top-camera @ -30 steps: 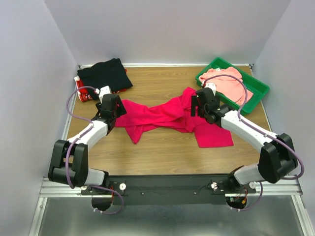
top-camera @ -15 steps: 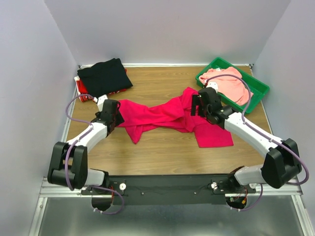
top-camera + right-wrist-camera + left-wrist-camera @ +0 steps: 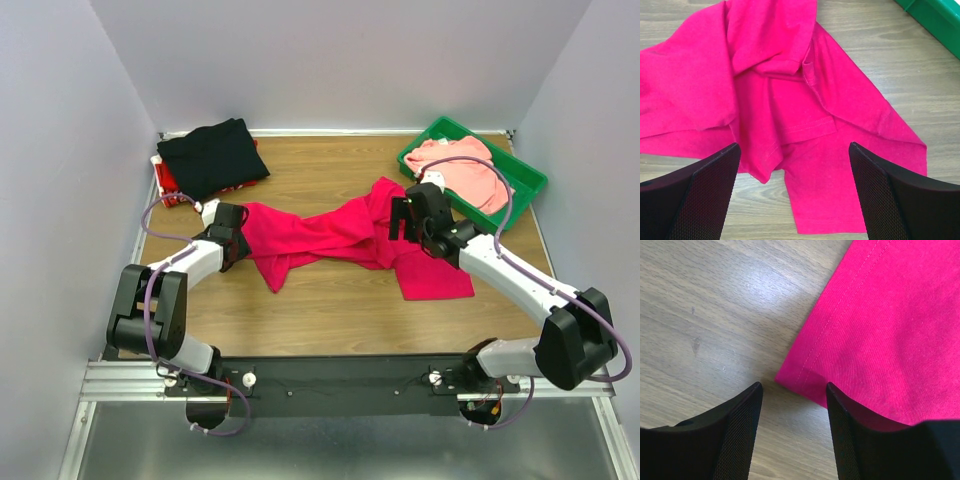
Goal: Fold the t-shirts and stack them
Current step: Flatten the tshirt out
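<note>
The crimson-magenta t-shirt (image 3: 335, 235) lies crumpled and stretched across the middle of the table. My left gripper (image 3: 238, 228) is open and low at the shirt's left corner; in the left wrist view that hemmed corner (image 3: 805, 377) lies between my fingertips (image 3: 747, 410) on the wood. My right gripper (image 3: 400, 222) is open and empty above the shirt's right part; its wrist view shows the bunched shirt (image 3: 790, 115) below. The black t-shirt (image 3: 212, 152) lies folded at the back left. The salmon-pink t-shirt (image 3: 465, 170) lies in the green tray.
The green plastic tray (image 3: 520, 195) stands at the back right; its corner shows in the right wrist view (image 3: 935, 20). Something red (image 3: 166, 186) peeks out under the black shirt. Grey walls close in the table on three sides.
My left gripper has dropped lower and moved to the shirt's left corner. My right gripper has barely moved over the shirt. The shirt has barely moved.
</note>
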### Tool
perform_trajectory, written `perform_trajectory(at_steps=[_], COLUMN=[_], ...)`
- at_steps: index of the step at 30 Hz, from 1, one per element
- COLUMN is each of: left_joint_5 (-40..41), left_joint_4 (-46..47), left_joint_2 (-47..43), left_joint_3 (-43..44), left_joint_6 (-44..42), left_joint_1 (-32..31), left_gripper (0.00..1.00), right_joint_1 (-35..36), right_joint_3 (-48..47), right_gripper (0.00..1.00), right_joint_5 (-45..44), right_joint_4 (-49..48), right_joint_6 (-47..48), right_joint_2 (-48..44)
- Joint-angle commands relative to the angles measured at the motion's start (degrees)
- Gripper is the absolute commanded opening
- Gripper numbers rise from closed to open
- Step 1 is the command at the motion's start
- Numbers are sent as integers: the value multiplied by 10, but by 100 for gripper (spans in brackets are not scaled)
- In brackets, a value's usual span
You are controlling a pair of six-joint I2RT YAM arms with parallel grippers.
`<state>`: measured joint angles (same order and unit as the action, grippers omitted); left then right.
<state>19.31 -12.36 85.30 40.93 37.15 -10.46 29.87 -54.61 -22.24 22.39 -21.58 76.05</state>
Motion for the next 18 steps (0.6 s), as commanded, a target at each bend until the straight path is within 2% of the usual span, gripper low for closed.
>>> perform_trajectory(at_steps=[1, 7, 13, 14, 18], left_joint_5=[15, 6, 0, -2, -22], left_joint_4=[7, 11, 15, 16, 30], left_joint_2=[-7, 15, 27, 28, 43], left_joint_3=[0, 5, 5, 5, 5], left_joint_6=[5, -9, -17, -19, -31], left_joint_1=[10, 23, 23, 23, 23], left_gripper=[61, 58, 40, 34, 32], right_joint_1=[-2, -2, -2, -2, -2], right_joint_3=[9, 12, 13, 13, 21], right_gripper=[95, 95, 95, 95, 95], right_joint_5=[14, 13, 10, 11, 19], right_joint_4=[-11, -12, -11, -11, -11], right_joint_6=[-3, -2, -2, -3, -6], right_joint_2=[-8, -4, -8, -7, -6])
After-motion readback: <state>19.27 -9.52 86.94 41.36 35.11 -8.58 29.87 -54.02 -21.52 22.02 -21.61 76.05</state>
